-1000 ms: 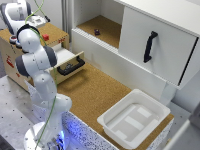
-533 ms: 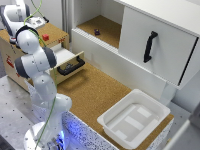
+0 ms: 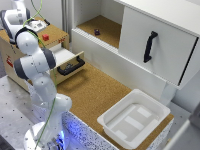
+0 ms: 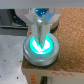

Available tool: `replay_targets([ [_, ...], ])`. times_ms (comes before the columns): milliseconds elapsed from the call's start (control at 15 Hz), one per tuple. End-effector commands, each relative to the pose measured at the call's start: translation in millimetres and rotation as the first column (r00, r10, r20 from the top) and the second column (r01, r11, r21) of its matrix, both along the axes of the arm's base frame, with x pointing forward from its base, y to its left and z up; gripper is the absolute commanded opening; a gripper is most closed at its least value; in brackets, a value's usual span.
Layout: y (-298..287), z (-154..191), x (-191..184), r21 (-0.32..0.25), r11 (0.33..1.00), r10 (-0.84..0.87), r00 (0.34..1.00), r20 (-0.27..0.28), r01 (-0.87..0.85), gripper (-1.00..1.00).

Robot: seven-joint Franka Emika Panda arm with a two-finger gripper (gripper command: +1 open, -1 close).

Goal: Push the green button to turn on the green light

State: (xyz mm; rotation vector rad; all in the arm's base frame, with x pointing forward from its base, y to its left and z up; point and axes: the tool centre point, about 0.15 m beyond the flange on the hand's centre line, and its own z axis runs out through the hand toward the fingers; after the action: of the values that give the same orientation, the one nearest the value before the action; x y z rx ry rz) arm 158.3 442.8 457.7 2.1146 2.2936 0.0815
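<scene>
No readable text; the wooden box's (image 3: 15, 55) red mark seems illegible.

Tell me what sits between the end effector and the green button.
Nothing: in the wrist view the end effector is closed and its tips sit right on the green button, which glows.

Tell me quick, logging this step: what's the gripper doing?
Gripper: closed, holding nothing, its tip pressing down on the lit green button.

Soft even room light, both views blurry, green button (image 4: 41, 46) glowing bright teal
</scene>
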Motion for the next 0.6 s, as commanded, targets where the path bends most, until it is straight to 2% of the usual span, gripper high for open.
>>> replay_targets([
  [0, -12.2, 7.8, 6.5, 0.109, 0.993, -0.041, 0.997, 0.072, 0.033, -1.0],
  [67, -16.1, 34.4, 5.8, 0.125, 0.992, -0.032, 0.996, 0.084, 0.022, -1.0],
  [133, -17.8, 52.9, 7.8, 0.147, 0.988, -0.061, 0.99, 0.123, 0.042, 1.0],
  [267, -20.4, 67.9, 15.0, 0.177, 0.981, -0.096, 0.988, 0.125, 0.073, 1.0],
  [400, -19.3, 59.0, 24.1, 0.148, 0.983, -0.124, 0.984, 0.127, 0.105, 1.0],
  [533, -18.9, 51.7, 31.0, 0.129, 0.984, -0.138, 0.985, 0.102, 0.125, 1.0],
])
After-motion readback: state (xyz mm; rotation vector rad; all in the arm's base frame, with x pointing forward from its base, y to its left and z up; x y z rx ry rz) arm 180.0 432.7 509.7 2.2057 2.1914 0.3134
